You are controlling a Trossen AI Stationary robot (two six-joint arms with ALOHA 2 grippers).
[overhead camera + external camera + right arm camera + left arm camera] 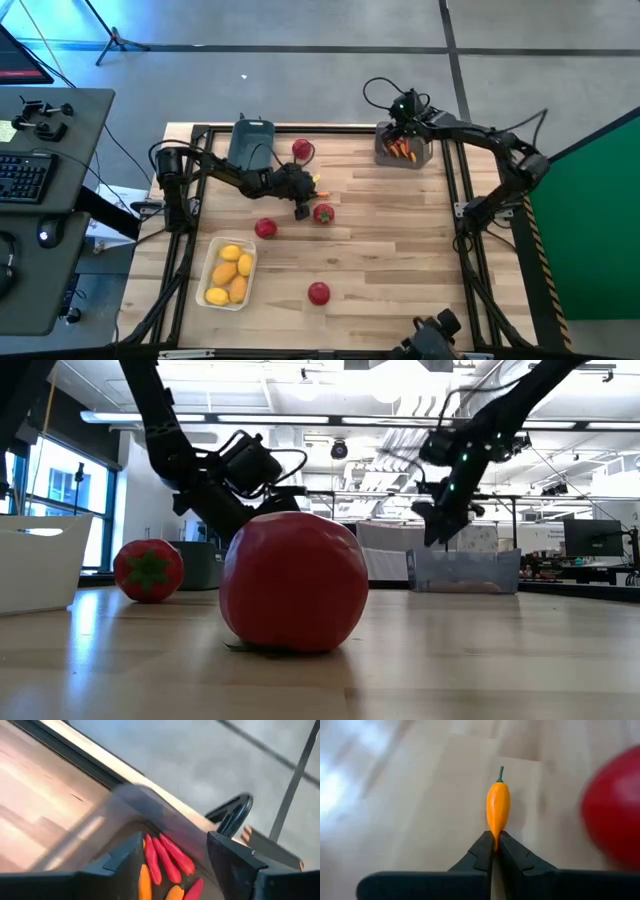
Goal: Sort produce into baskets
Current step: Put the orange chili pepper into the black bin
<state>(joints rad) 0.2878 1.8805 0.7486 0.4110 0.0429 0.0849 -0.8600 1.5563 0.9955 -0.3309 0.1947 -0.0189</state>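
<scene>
Pale wooden planks make up the tabletop, framed by dark rails, with grey floor beyond; near its middle the left claw is pressed together on the tip of a small orange pepper, whose green stem points away from the fingers; the pepper lies low over the wood, though whether it touches the planks cannot be told; in the high view this claw sits just beside a red tomato, which fills one edge of the left wrist view as a red blur. Another tomato lies near the claw on its other side; a third rests close to the dark blue-grey basket at the far edge; a fourth sits alone toward the near edge, looming large in the low view. A white tray at the near left holds several yellow-orange lemons. At the far right the right claw, fingers spread and empty, hangs over the smoky translucent basket; inside lie red and orange peppers, seen between its dark fingers in the right wrist view.
</scene>
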